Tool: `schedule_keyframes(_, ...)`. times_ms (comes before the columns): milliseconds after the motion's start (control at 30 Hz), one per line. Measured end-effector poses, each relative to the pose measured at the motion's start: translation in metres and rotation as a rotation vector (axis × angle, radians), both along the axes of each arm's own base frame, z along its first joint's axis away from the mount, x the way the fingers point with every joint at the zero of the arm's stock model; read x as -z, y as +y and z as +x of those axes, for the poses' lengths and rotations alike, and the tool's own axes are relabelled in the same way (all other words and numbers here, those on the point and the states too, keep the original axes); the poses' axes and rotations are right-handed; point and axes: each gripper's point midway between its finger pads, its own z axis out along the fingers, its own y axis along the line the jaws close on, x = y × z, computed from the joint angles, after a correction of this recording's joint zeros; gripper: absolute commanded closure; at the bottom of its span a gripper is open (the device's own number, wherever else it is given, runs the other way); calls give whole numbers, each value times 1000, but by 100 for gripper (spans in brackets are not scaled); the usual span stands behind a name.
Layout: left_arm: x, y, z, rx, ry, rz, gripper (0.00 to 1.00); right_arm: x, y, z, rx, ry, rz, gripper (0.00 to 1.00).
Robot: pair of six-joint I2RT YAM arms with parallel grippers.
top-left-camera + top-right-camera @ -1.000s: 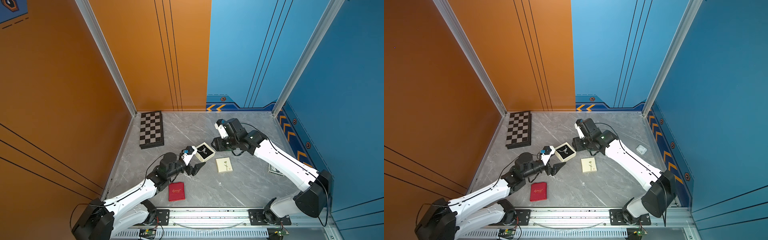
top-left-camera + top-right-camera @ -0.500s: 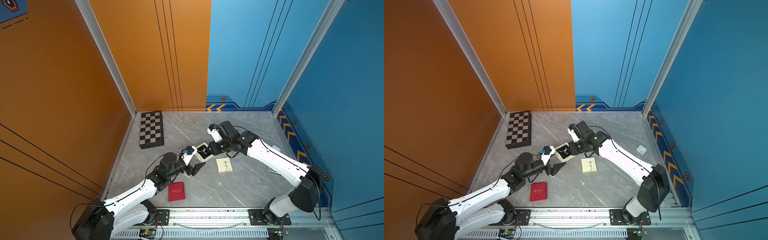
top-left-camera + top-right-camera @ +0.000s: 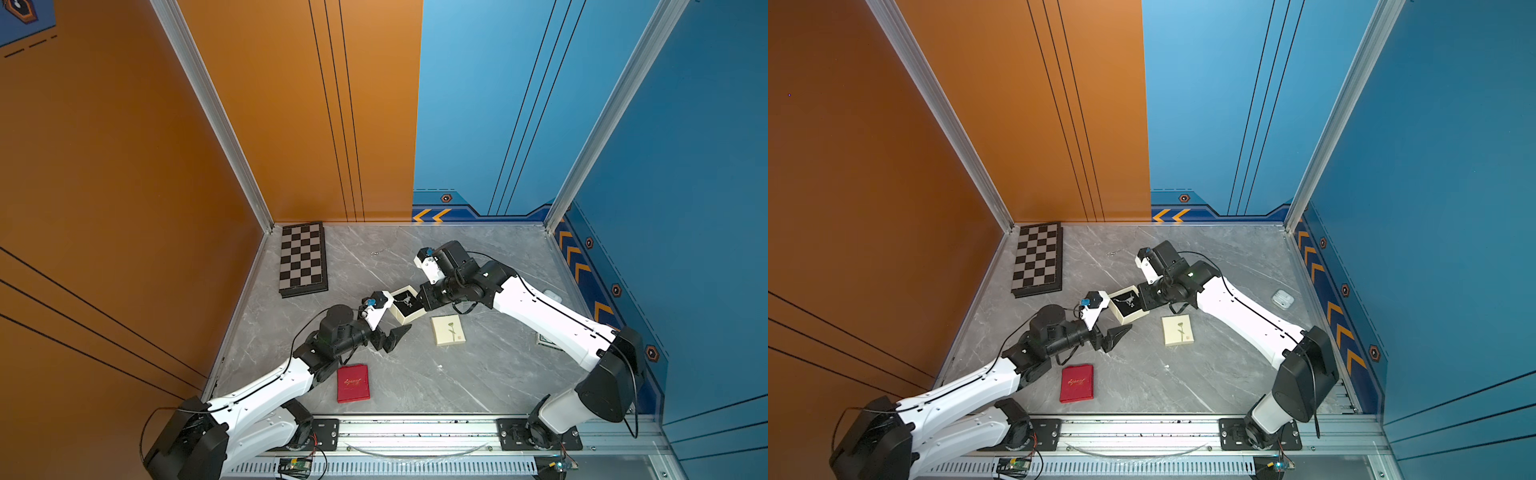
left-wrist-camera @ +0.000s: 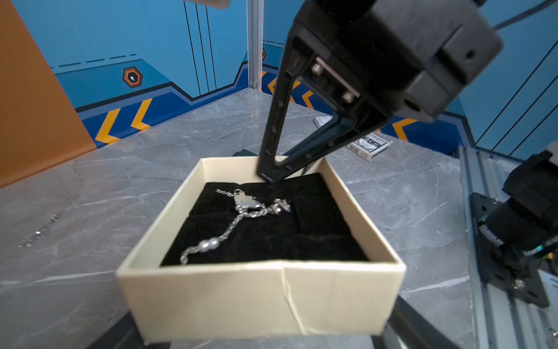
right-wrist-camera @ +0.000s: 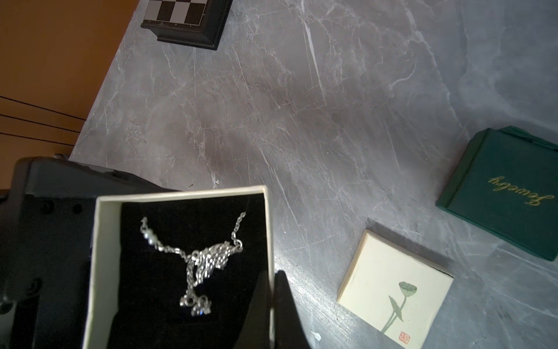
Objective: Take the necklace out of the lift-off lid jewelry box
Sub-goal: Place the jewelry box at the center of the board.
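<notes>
Both arms reach in toward the middle and almost meet, the left gripper (image 3: pixel 395 322) with its two fingers spread wide apart, the right gripper (image 4: pixel 268 176) tipped down, fingers pinched tight on the jewelry box (image 4: pixel 256 296) wall.

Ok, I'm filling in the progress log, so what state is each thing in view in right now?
jewelry box: open, lid off.
lid: off, lying flat beside the box.
necklace: inside the box, ungripped.
left gripper: open, fingers either side of the box.
right gripper: shut on the box's wall.
red case: shut.
green case: looks shut.
chessboard: folded shut.
</notes>
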Motion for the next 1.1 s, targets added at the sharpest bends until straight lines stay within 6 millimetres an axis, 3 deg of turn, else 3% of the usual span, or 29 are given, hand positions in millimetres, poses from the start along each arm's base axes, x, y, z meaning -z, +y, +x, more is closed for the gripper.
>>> schedule_keyframes(200,8,2,5,-35,35,5,1,4,-2,10,68,-31,-10,100)
schedule_keyframes(367,19,8,9,-88,101,5,1,27,-7,23,159,-74,-75,100)
schedule_keyframes(500,21,25,15,-201,128,-2,2,70,-9,30,223,-83,-142,100)
schedule_keyframes(633,13,54,27,-378,127,-5,2,119,-11,32,277,-73,-211,100)
schedule_keyframes(767,7,79,41,-514,142,2,2,152,-7,33,308,-71,-257,100)
schedule_keyframes(900,10,90,47,-577,162,13,1,163,-1,34,329,-87,-266,98)
schedule_keyframes(1100,26,94,48,-597,204,51,1,161,2,35,342,-97,-257,77)
